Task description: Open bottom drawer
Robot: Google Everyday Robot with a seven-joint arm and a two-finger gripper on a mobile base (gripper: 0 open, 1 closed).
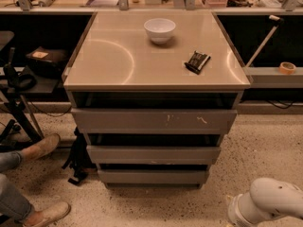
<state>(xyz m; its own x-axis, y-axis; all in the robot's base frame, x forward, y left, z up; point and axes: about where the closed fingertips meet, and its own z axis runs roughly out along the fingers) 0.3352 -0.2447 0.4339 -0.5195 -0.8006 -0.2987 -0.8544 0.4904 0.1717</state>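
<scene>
The bottom drawer (pixel 152 176) is the slimmest grey front, lowest on the cabinet, just above the floor, and looks pushed in. Above it sit the mid-sized front (pixel 152 153) and the tallest front (pixel 154 121) with white scuff marks. Only a white rounded part of my arm (pixel 267 203) shows, at the bottom right corner, low over the floor and to the right of the cabinet. My gripper is out of view below the frame's edge.
A white bowl (pixel 159 30) and a small black object (pixel 197 61) lie on the cabinet top (pixel 118 60). A person's shoes (pixel 42 147) and a black bag (pixel 75 161) are on the floor at the left. A tape roll (pixel 287 67) sits on the right shelf.
</scene>
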